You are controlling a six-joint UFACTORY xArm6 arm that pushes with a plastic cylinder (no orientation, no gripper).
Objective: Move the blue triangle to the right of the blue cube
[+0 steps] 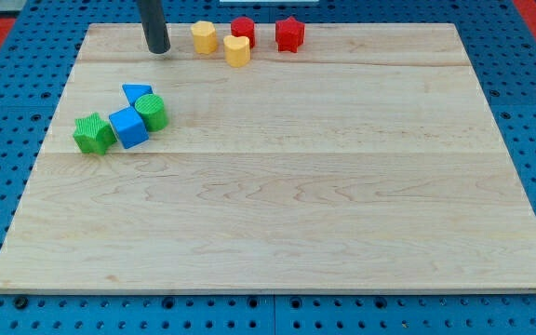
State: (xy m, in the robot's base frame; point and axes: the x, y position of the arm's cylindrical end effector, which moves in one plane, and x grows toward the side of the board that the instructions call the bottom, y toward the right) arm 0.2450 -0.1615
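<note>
A robotics lab bench: wooden board (pixel 277 177) lying on a blue perforated mounting table (pixel 7 102).

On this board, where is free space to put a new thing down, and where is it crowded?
Free: the whole stretch from the blue cube to the view's right and bottom edges. Crowded: the left cluster of green star, blue triangle, green cylinder; and the top row beside my tip.

two blue blocks (pixel 129 127), two green (pixel 151 111), two yellow (pixel 204 36), two red (pixel 289 33)
</note>
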